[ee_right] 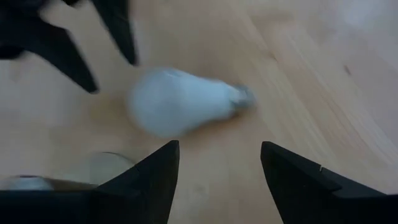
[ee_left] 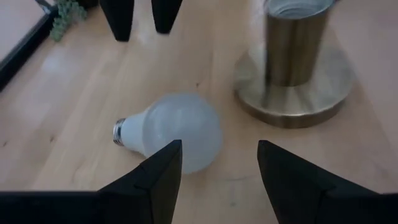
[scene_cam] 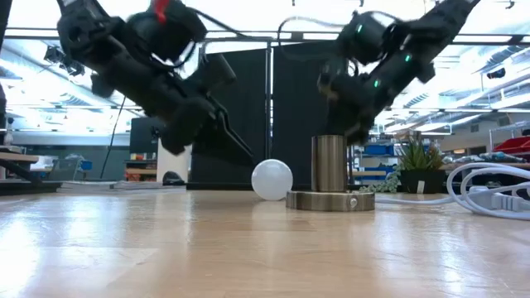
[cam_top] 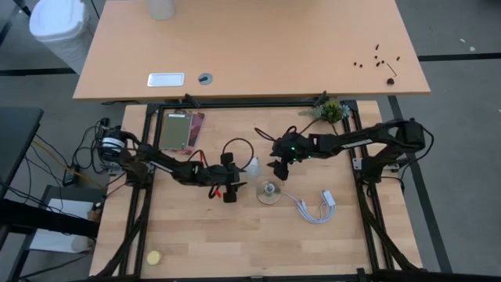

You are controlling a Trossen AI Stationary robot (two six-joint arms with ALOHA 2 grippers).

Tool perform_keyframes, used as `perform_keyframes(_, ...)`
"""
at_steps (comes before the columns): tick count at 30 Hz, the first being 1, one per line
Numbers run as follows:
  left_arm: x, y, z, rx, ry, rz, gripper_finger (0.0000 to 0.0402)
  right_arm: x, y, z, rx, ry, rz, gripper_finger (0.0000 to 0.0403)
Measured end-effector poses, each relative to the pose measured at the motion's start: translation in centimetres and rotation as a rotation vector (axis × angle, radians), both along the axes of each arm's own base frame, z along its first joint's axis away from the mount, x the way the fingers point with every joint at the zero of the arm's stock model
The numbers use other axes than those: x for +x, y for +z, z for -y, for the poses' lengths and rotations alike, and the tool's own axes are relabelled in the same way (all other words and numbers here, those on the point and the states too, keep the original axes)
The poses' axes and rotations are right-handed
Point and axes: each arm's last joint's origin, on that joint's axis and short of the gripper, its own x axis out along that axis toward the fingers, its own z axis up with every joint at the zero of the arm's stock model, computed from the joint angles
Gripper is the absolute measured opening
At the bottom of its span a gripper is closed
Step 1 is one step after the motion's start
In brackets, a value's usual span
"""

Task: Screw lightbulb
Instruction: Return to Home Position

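The lightbulb (ee_left: 171, 130) is lying on its side on the bare wood of the table (cam_top: 196, 243), near the round foot of the socket (ee_left: 295, 68), with its screw base pointing away from it. Nothing is gripping it, so it is resting by its own weight, and being round it is liable to roll at a nudge. The socket is standing upright with its mouth empty, its white cable (cam_top: 317, 210) trailing off on the side away from the bulb.

My left gripper (ee_left: 219, 146) is hovering low just short of the bulb, jaws apart and holding nothing, with the glass showing between my fingertips. My right gripper (ee_right: 219, 146) is hanging on the opposite side, facing back across the bulb, jaws likewise apart and empty. I am judging that I am keeping both pairs wide so that they are ready to take the bulb; the bulb is still to be picked up and screwed into the socket, so the care now is in closing in to grasp it without brushing the socket.
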Motion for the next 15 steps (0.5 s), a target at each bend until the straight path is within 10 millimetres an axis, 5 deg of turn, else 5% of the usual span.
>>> perform_keyframes(6, -0.9, 1.5, 0.9, 0.021, 0.005, -0.01, 0.0214, -1.0, 3.1, -2.0, -0.046, 0.021, 0.086, 0.0235)
perform_keyframes(15, -1.2, 2.5, 1.7, -0.041, 0.011, 0.038, 0.0214, -2.1, 5.0, -6.0, -0.124, 0.036, 0.115, 0.0235)
